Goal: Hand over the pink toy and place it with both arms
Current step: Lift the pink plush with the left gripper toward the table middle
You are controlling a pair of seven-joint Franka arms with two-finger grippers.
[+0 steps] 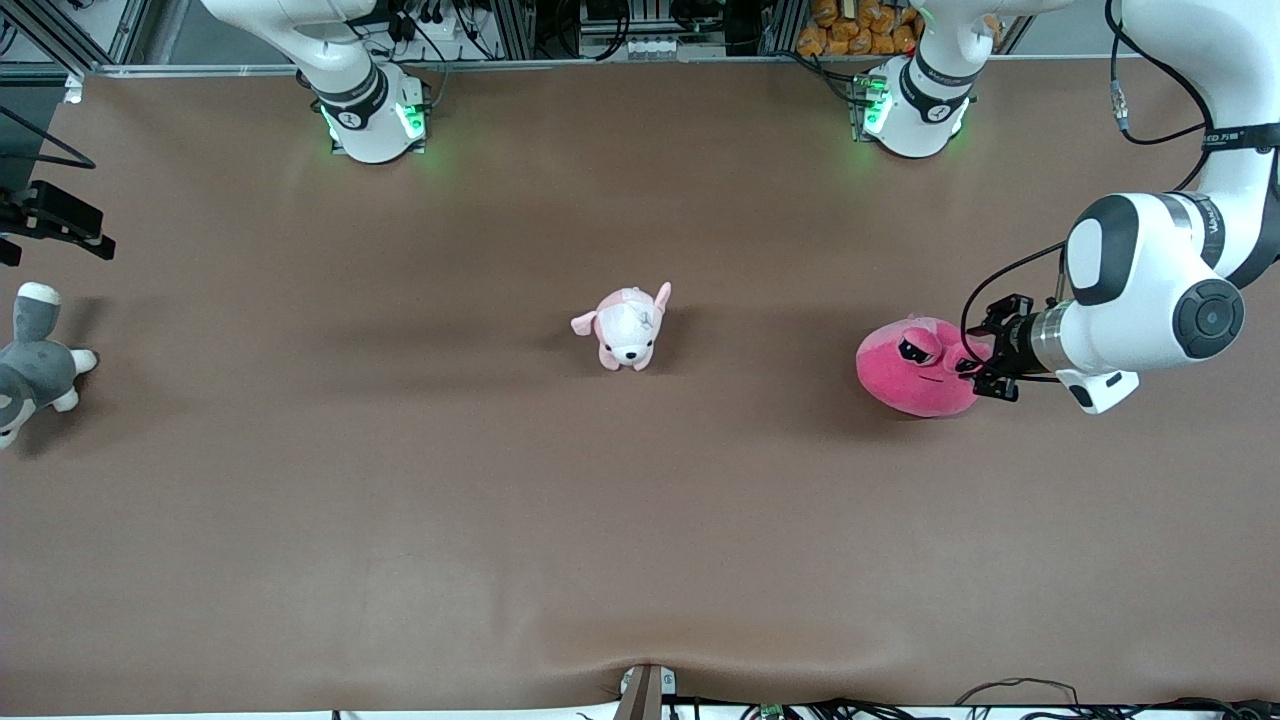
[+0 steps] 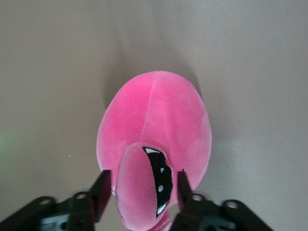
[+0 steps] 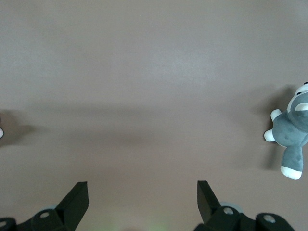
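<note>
The pink toy (image 1: 910,385) (image 2: 154,115) lies on the table toward the left arm's end, its eyes facing up. My left gripper (image 1: 972,372) (image 2: 143,185) is down at the toy from that end. Its fingers (image 2: 103,192) stand on either side of one bulging eye lump, close to the plush with a thin gap showing, so it is open around the lump. My right gripper (image 3: 142,190) hangs open over bare table toward the right arm's end, with nothing between its fingers.
A pale pink-and-white puppy plush (image 1: 628,328) lies mid-table. A grey-and-white plush animal (image 1: 30,370) (image 3: 292,139) lies at the right arm's end. The brown table (image 1: 640,520) stretches wide nearer the front camera.
</note>
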